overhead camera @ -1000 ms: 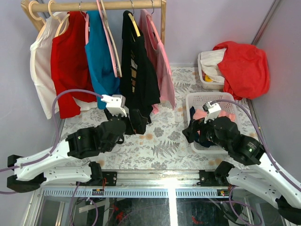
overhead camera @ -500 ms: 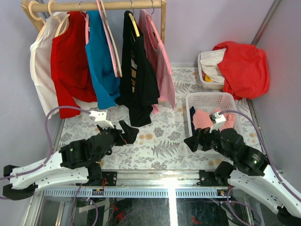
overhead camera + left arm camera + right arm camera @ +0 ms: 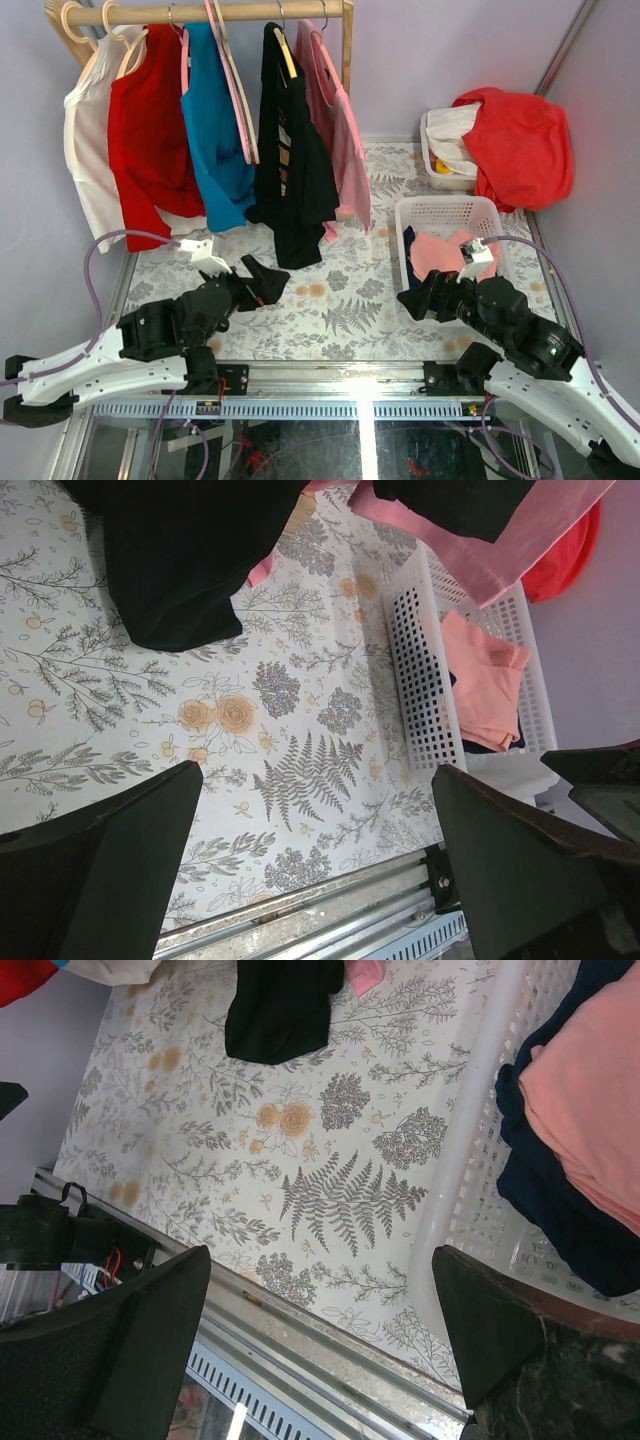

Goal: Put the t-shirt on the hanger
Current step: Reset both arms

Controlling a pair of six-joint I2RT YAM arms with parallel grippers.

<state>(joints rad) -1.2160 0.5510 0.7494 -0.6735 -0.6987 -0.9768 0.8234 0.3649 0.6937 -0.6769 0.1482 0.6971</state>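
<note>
The t-shirt (image 3: pixel 295 150) is soft, matt black cloth on a smooth yellow plastic hanger (image 3: pixel 287 55). Above the t-shirt, the rail (image 3: pixel 220 12) is pale, smooth wood. The basket (image 3: pixel 445 205) is white perforated plastic, slightly glossy. The tabletop (image 3: pixel 345 300) looks matt, with a floral print.

The table (image 3: pixel 340 290) is covered by a pale cloth printed with grey ferns and orange flowers, and a metal rail (image 3: pixel 350 375) runs along its near edge. A white slotted basket (image 3: pixel 440 212) stands on it by the right edge, with a smaller white tub (image 3: pixel 434 165) just behind it in the far right corner
</note>
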